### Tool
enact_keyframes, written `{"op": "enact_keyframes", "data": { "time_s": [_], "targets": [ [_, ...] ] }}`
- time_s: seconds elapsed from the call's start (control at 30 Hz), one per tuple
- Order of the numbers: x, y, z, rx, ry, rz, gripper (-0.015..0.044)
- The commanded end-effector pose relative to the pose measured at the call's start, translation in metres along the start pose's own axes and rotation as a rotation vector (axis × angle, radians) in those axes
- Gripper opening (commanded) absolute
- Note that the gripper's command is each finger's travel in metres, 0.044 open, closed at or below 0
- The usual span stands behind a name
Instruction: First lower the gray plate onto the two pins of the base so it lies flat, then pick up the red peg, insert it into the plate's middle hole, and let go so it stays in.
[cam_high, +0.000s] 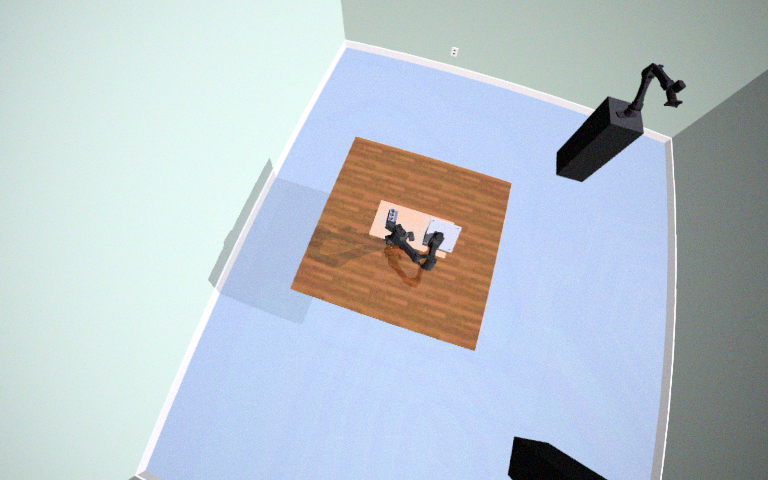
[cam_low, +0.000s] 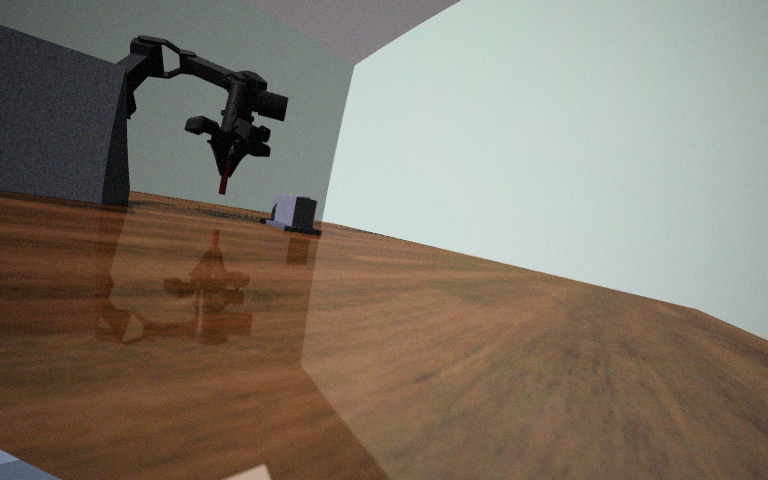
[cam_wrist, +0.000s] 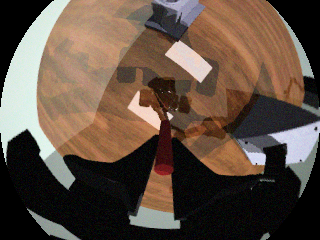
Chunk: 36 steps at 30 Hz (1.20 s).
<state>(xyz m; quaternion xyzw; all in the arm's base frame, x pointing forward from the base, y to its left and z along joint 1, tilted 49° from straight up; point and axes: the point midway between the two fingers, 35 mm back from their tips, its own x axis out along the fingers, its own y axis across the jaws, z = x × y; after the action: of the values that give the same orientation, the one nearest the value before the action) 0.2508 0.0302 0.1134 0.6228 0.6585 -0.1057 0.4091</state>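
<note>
The red peg is upright with a slight tilt between the fingers. My gripper is shut on its upper part, and the peg's lower end hangs clear above the wooden surface. The gray plate appears as a thick block sitting level on the dark-edged base. It stands to the right of the peg in the exterior view and at the top edge of the wrist view. The pins cannot be made out, and the middle hole is not clear in the wrist view.
A dark block stands at the left in the exterior view. A white panel lies by the arm's mount. The glossy wooden surface shows reflections. Another arm on a black pedestal shows at the upper right.
</note>
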Motion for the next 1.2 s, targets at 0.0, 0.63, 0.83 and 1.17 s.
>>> {"op": "enact_keyframes", "data": {
  "time_s": [0.0, 0.63, 0.83, 1.17],
  "targets": [
    [-0.011, 0.001, 0.002, -0.003, -0.005, -0.002, 0.0],
    [-0.035, 0.009, 0.024, 0.0, -0.002, -0.001, 0.0],
    [-0.037, 0.014, 0.041, -0.001, -0.003, -0.001, 0.0],
    [-0.039, 0.02, 0.07, -0.002, -0.005, -0.001, 0.0]
  ]
}}
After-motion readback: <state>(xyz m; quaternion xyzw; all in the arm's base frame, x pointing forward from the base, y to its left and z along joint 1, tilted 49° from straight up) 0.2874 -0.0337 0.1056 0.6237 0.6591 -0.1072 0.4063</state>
